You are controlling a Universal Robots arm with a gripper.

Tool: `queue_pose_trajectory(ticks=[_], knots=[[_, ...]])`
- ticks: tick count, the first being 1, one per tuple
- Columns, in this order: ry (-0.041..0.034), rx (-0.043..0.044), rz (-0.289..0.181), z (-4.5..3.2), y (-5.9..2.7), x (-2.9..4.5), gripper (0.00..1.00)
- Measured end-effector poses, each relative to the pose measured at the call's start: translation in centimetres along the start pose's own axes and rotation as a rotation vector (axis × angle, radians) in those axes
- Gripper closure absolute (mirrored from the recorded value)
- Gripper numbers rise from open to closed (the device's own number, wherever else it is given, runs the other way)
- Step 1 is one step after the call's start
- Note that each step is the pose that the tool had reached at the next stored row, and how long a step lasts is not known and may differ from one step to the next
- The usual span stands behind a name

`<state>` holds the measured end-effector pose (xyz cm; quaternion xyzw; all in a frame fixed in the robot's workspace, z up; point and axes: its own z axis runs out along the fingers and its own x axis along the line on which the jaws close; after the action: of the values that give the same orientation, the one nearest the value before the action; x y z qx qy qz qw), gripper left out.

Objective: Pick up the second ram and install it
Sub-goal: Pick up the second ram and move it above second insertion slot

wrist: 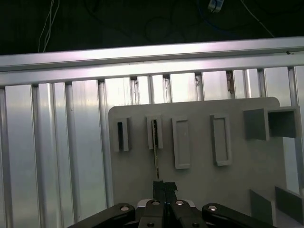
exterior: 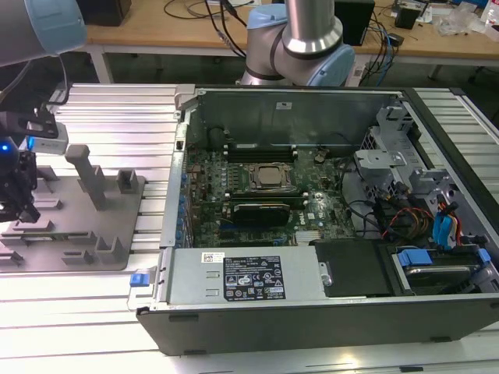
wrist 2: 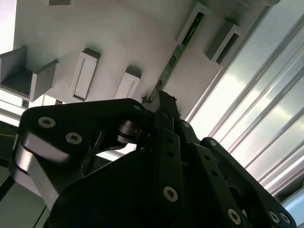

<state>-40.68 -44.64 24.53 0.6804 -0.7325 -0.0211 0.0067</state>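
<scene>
On the grey fixture plate (wrist: 204, 185) at the exterior view's left: second ram (wrist: 155, 142), standing on edge in a slot, its long axis running straight away from the claw (wrist: 164, 185). Claw pressed together at the stick's near end; it is not gripping the stick.

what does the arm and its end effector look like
The arm has silver-grey tubular links with light blue caps at the joints. The end effector is black, built of flat linkage bars pinned with silver screw heads, narrowing to two slim fingers. In the exterior view a small grey-white box sits near its wrist, beside a blue light.
</scene>
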Motion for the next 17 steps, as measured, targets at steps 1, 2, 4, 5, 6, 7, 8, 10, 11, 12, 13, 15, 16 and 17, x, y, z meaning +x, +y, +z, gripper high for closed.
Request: queue_pose_trajectory(ticks=[1, 2, 4, 5, 6, 7, 8, 10, 11, 12, 13, 15, 16, 17], knots=[[-0.0001, -0.0002, -0.002, 0.24, -0.01, 0.15, 0.92], [-0.0001, -0.0003, -0.007, 0.5, -0.04, 0.37, 0.92], [-0.0016, 0.0009, -0.013, 0.89, -0.06, 0.53, 0.92], [-0.0027, 0.0019, -0.017, 1.28, -0.07, 0.55, 0.92], [-0.0042, 0.0036, -0.02, 1.56, -0.07, 0.56, 0.92], [-0.0043, 0.0037, -0.022, 1.63, -0.06, 0.55, 0.92], [-0.0043, 0.0038, -0.023, 1.64, -0.06, 0.56, 0.92], [-0.0043, 0.0039, -0.024, 1.65, -0.06, 0.55, 0.92], [-0.0043, 0.0038, -0.024, 1.65, -0.06, 0.56, 0.86], [-0.0043, 0.0038, -0.024, 1.65, -0.06, 0.56, 0.79], [-0.0044, 0.0038, -0.024, 1.65, -0.06, 0.55, 0.72], [-0.0044, 0.0039, -0.024, 1.67, -0.06, 0.56, 0.72], [-0.0045, 0.0059, -0.03, 1.79, -0.03, 0.55, 0.72], [-0.0043, 0.0102, -0.042, 1.99, 0.02, 0.56, 0.72]])
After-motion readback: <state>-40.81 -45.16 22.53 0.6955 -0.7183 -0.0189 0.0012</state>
